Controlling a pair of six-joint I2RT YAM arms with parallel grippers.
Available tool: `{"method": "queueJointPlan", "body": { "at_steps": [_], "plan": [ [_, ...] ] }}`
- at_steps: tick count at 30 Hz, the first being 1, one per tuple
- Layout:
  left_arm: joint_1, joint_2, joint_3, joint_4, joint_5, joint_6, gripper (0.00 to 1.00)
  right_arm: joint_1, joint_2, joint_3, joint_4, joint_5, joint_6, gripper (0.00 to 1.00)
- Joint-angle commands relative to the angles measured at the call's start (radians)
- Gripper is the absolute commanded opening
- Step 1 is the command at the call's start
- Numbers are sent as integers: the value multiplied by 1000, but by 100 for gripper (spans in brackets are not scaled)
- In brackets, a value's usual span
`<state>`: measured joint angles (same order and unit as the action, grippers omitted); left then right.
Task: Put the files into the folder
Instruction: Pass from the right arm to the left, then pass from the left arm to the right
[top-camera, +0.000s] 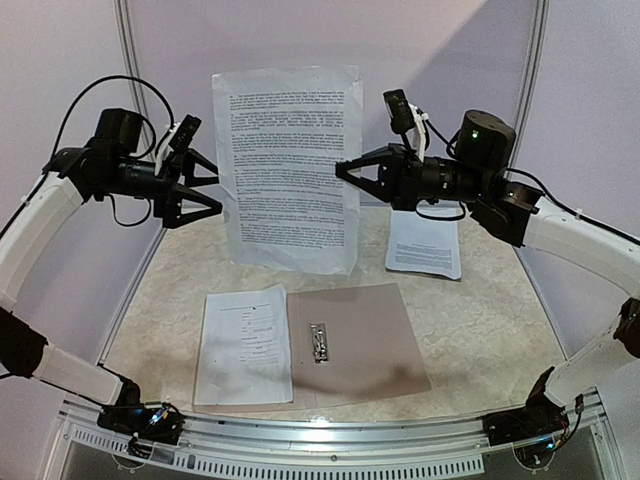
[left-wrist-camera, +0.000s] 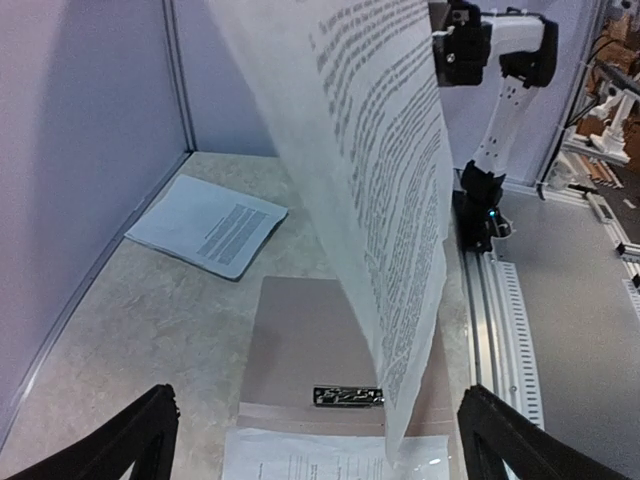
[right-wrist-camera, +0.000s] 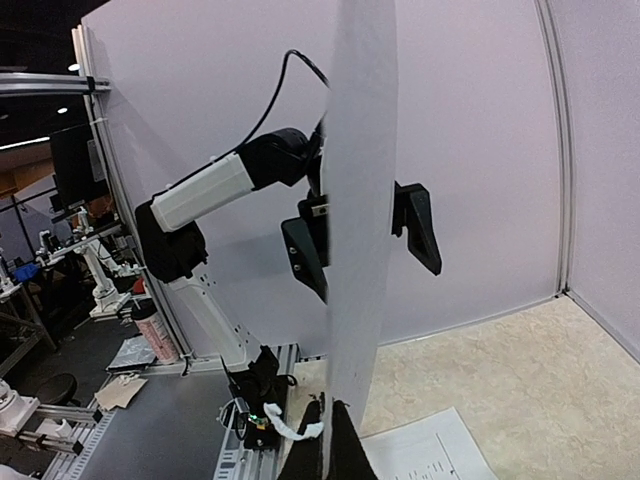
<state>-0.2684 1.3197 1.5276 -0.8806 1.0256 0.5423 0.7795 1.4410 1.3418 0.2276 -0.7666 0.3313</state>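
Above the table, mid-transfer: right gripper (top-camera: 342, 170) is pinched shut on the right edge of one file sheet (top-camera: 285, 170), which hangs upright in the air behind the open folder (top-camera: 375, 335). The left gripper (top-camera: 214, 186) sits just beside the sheet's left edge, jaws spread wide, holding nothing. Both forearms reach inward roughly level, wrists facing each other across the page. Next move, I'd say: close the left gripper on the sheet's left edge; on the folder, a filed sheet (top-camera: 245, 345) already lies on the left leaf beside the clip (top-camera: 319, 342); spare files (top-camera: 425, 240) wait far right.
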Motion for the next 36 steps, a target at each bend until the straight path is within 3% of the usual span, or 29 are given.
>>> {"method": "queueJointPlan", "body": {
  "at_steps": [1, 4, 9, 10, 13, 19, 23, 25, 27, 33, 34, 36],
  "plan": [
    [-13, 7, 36, -16, 186, -1, 99, 20, 7, -16, 92, -37, 59, 0],
    [-24, 5, 48, 10, 175, -14, 99, 25, 16, -16, 101, -43, 65, 0],
    [-54, -14, 26, 188, 68, -189, 99, 26, 34, -4, 111, -59, 76, 0],
    [-67, -7, 30, 198, 39, -209, 93, 26, 40, -1, 110, -60, 78, 0],
    [-76, 20, 35, 210, 17, -238, 57, 27, 50, 6, 95, -56, 76, 0],
    [-82, 4, 37, 182, 137, -185, 0, 27, 53, 5, 37, -5, 55, 0],
    [-86, -24, 7, 144, 82, -127, 0, 27, 52, -7, -9, 94, 35, 41],
    [-90, -34, -12, 139, 74, -113, 0, 29, 59, -9, -9, 113, 26, 54],
    [-92, -41, -22, 140, 78, -110, 0, 37, 82, 11, -14, 109, 24, 60],
    [-93, -43, -19, 131, 88, -103, 0, 68, 162, 83, -54, 110, -16, 60],
    [-93, -45, -20, 131, 88, -101, 0, 68, 172, 82, -50, 114, -16, 56],
    [-93, -50, -24, 123, 85, -96, 0, 69, 176, 73, -32, 118, -3, 37]
  ]
}}
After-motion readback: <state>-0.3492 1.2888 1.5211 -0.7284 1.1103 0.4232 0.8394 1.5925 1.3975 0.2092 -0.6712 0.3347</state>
